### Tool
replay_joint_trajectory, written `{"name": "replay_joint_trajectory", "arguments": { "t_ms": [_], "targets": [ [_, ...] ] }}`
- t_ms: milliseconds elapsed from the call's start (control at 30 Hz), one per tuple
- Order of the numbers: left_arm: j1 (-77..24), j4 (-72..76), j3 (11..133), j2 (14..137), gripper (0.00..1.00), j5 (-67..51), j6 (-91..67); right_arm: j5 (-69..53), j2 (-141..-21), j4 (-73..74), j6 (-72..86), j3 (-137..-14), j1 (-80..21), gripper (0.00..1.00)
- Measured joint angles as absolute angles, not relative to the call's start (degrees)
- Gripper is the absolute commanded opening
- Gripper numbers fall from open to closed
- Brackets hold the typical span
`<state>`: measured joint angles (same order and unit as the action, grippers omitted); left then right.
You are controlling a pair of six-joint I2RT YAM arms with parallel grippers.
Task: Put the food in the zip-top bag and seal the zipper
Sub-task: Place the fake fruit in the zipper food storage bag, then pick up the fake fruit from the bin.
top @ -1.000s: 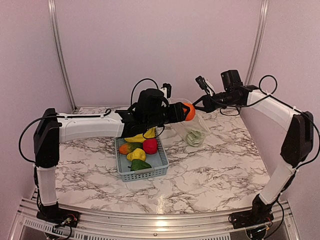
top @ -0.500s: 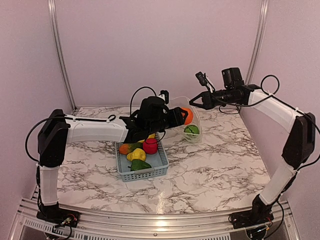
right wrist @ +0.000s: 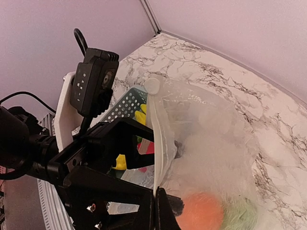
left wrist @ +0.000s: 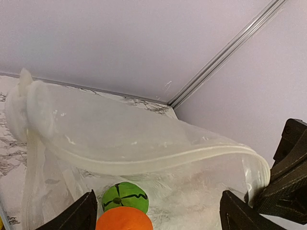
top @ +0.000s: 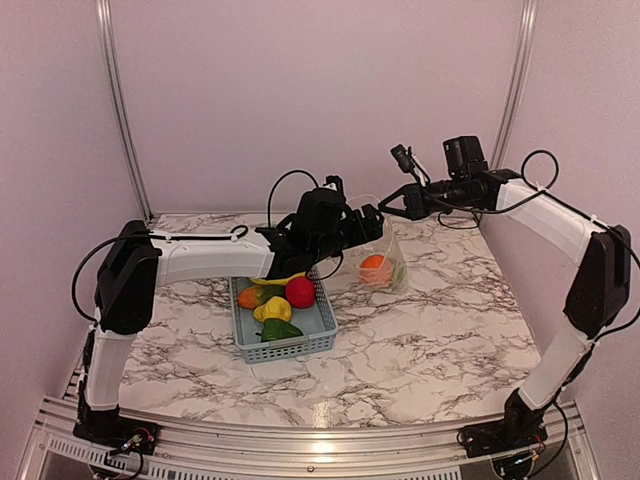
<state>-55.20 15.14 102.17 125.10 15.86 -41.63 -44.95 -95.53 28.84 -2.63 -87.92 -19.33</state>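
Observation:
The clear zip-top bag (top: 385, 250) hangs open at the back right of the table. Its pale zipper (left wrist: 144, 165) curves across the left wrist view. An orange piece (top: 374, 266) and a green piece (top: 395, 273) lie inside the bag; both also show in the left wrist view, orange piece (left wrist: 123, 219) and green piece (left wrist: 125, 195). My left gripper (top: 370, 222) is open and empty at the bag's mouth, just above them. My right gripper (top: 392, 205) is shut on the bag's upper rim (right wrist: 158, 158) and holds it up.
The blue-grey mesh basket (top: 290, 345) stands left of the bag and under the left arm. It holds a yellow banana (top: 280, 279), a red piece (top: 300, 292), a yellow piece (top: 271, 310), a green piece (top: 280, 330) and an orange-green piece (top: 250, 296). Walls stand close behind.
The orange piece has left my left gripper and now lies in the bag beside the green piece. The left jaws have opened. The right gripper kept its hold on the rim.

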Motion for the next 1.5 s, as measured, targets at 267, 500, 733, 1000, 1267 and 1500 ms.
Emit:
{"name": "replay_joint_trajectory", "arguments": {
  "t_ms": [267, 500, 733, 1000, 1267, 1500],
  "targets": [
    [-55.5, 15.1, 95.6, 119.0, 0.91, 14.3, -38.5, -44.4, -95.6, 29.1, -2.5, -88.4, -18.0, 0.00],
    [-57.0, 12.6, 87.4, 102.7, 0.91, 10.5, -28.6, -39.7, -96.2, 30.7, -5.0, -91.4, -15.4, 0.00],
    [-57.3, 7.0, 71.5, 85.6, 0.89, 17.6, -21.0, -35.4, -96.3, 32.4, -8.2, -91.8, -15.1, 0.00],
    [-57.3, -7.9, 56.6, 77.1, 0.88, 27.1, -20.7, -33.9, -96.4, 33.1, -11.2, -90.8, -15.1, 0.00],
    [-56.7, -19.4, 56.2, 71.7, 0.94, 31.6, -23.3, -34.2, -94.3, 31.7, -14.1, -82.9, -15.6, 0.00],
    [-54.5, -22.4, 59.2, 81.8, 0.90, 29.5, -25.1, -35.9, -92.3, 30.5, -15.2, -80.2, -17.6, 0.00]
  ]
}}
